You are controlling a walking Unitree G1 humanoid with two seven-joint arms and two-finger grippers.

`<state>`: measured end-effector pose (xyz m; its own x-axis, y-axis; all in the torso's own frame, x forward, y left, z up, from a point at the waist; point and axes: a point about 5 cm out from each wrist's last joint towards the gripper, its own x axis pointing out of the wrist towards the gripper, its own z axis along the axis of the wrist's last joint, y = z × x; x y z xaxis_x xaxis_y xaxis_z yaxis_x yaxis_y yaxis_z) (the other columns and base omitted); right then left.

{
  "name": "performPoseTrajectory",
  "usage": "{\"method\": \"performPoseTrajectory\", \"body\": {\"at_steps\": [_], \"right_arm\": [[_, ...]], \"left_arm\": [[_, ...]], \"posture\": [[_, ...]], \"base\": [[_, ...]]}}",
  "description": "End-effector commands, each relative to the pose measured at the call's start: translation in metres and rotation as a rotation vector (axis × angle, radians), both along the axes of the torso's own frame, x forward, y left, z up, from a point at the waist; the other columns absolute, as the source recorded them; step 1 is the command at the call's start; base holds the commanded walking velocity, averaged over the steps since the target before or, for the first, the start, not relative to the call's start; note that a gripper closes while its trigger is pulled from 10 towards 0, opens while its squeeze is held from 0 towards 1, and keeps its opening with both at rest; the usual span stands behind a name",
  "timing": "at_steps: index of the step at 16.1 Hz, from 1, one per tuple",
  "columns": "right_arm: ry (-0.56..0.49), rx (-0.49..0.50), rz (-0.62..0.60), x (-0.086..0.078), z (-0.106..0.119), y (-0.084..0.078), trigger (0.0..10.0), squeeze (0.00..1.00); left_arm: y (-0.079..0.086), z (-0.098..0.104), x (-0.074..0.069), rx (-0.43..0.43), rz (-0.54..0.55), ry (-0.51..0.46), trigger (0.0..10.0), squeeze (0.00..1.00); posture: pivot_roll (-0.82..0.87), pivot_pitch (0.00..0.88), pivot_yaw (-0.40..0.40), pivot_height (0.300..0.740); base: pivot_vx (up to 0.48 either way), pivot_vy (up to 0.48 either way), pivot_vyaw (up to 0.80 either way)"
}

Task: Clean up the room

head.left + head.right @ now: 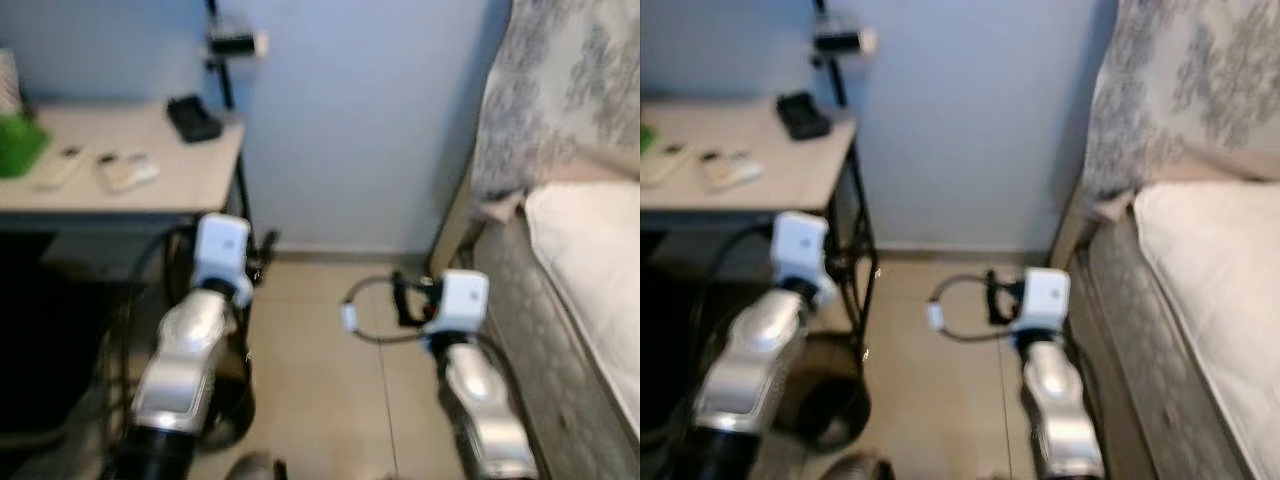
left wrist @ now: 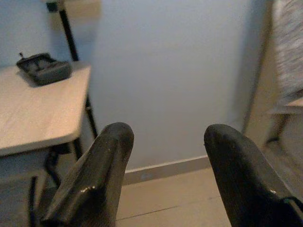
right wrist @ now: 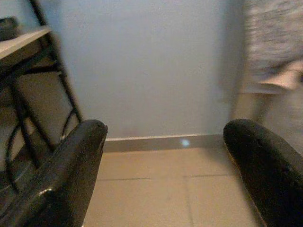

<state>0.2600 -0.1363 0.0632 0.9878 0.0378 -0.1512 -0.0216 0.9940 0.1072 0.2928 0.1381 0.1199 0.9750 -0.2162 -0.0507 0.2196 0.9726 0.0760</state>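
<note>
Left tool (image 2: 163, 142) agape, nothing held

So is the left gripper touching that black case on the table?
Apart. In the left wrist view the left gripper is open over bare floor, while the black case lies far off at the back of the table.

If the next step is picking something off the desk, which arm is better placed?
Probably the left. The left gripper, open and empty, sits beside the desk, where the black case and remotes lie. The right gripper, also open, hangs over bare floor nearer the bed.
</note>
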Motion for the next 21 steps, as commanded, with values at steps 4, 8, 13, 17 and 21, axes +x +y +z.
{"method": "performPoseTrajectory", "body": {"at_steps": [4, 8, 13, 17, 21], "right_arm": [[-0.021, -0.006, -0.012, 0.001, 0.004, 0.000, 10.0, 0.00], [-0.029, 0.051, -0.106, -0.007, 0.005, -0.019, 10.0, 0.00], [-0.023, 0.070, -0.139, -0.011, 0.002, -0.030, 10.0, 1.00], [-0.035, 0.069, -0.183, -0.011, 0.004, -0.034, 10.0, 1.00], [-0.039, 0.031, -0.125, -0.009, 0.006, -0.030, 10.0, 0.00]], "left_arm": [[-0.001, 0.002, 0.001, 0.014, -0.001, -0.011, 10.0, 0.00], [0.011, -0.006, -0.013, -0.005, 0.042, 0.018, 10.0, 0.00], [0.025, -0.017, -0.024, -0.095, 0.065, 0.036, 10.0, 1.00], [0.021, -0.015, -0.022, -0.020, 0.035, 0.018, 10.0, 1.00], [0.015, -0.011, -0.015, -0.004, -0.005, 0.009, 10.0, 0.45]], "posture": [[-0.02, 0.000, -0.011, 0.740], [-0.01, 0.000, -0.019, 0.740], [0.00, 0.000, -0.026, 0.740], [0.00, 0.000, -0.031, 0.740], [-0.01, 0.000, -0.030, 0.740]], "base": [[-0.360, 0.000, 0.00], [-0.363, 0.000, 0.00], [-0.149, 0.000, 0.00], [0.000, 0.000, 0.00], [0.000, 0.000, -0.19]]}}
